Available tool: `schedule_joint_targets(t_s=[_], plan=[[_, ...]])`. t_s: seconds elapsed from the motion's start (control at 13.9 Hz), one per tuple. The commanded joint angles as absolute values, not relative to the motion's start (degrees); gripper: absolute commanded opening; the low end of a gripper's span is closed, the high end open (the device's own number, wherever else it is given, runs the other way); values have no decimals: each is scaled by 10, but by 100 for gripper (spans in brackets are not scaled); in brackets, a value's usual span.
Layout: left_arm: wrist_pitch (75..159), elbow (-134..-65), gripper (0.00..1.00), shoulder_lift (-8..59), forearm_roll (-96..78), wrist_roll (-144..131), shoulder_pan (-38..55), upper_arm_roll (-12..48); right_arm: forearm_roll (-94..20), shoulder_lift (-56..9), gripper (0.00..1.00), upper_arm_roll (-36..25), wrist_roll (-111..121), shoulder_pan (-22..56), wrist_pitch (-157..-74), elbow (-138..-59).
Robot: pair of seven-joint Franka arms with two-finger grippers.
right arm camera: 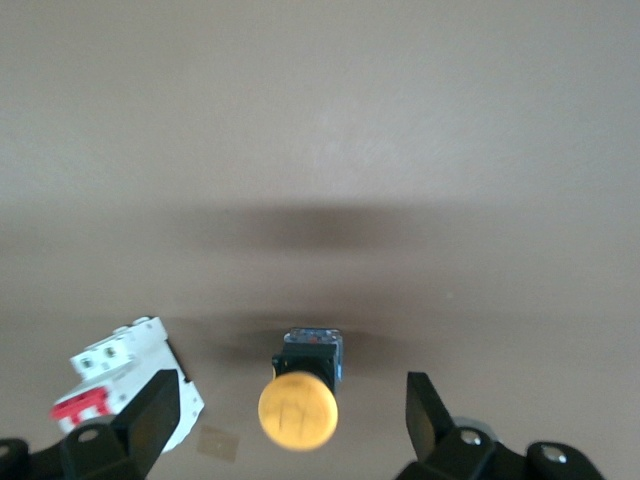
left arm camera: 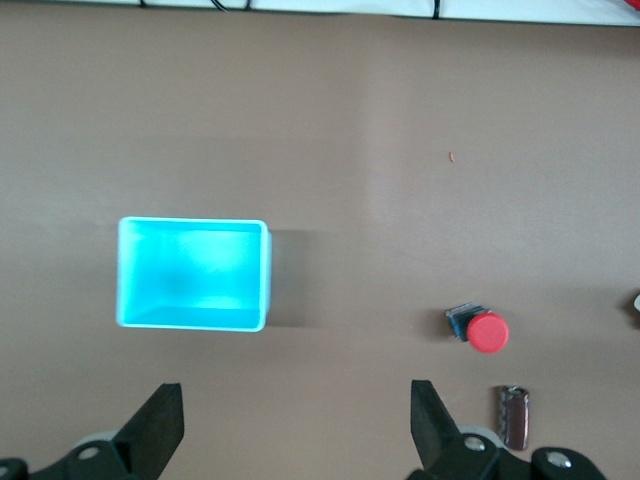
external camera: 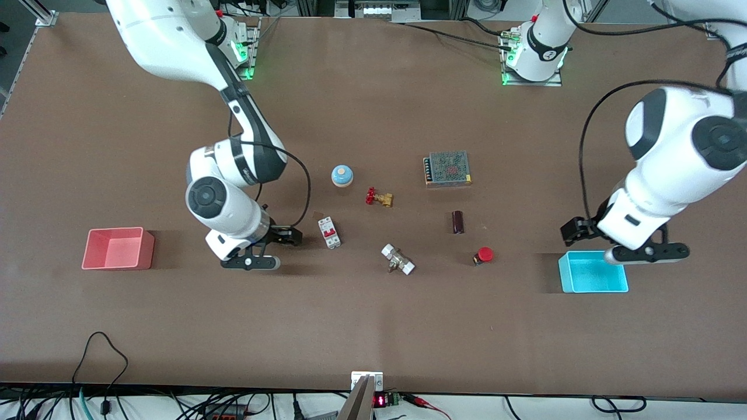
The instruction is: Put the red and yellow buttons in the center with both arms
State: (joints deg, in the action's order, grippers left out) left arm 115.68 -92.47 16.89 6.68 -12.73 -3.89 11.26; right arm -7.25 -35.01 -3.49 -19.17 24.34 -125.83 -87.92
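Front view: the red button (external camera: pixel 484 255) already lies among the central parts on the bench (external camera: pixel 373 326). Left gripper (left arm camera: pixel 295 425) hangs spread and empty over the cyan bin (external camera: pixel 592 272). Right gripper (right arm camera: pixel 285 420) hovers spread around the yellow button (right arm camera: pixel 298 408), beside the white breaker (external camera: pixel 330 232).

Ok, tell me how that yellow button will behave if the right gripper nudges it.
The yellow button stands upright between the right gripper's open fingers, so a nudge could tip it over. Its short black body looks rigid, and being small, it is probably light and might skid on the tabletop.
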Motion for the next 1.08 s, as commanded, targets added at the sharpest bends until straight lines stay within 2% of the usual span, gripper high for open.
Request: schedule_joint_targets(t_s=[0.0,0.22,0.43,0.65,0.79,1.01], plan=[[1123,-937,100,123,76,-92,-51,118,-72,-274,100,-60,-193,242,-1210,-893],[1086,-937,100,93,69,-69,-55,119,-69,-230,100,-104,-185,242,-1145,-880],[1055,-936,100,59,38,-42,-65,119,-69,-214,100,-140,-182,242,-1066,-845],[1034,-938,100,30,12,10,-83,119,-69,-199,100,-153,-181,239,-1044,-829],[1030,-945,100,12,8,17,-91,118,-69,-170,100,-136,-157,182,-1029,-829],[1032,-954,100,-8,9,18,-94,117,-58,-128,100,-66,-50,60,-980,-832]])
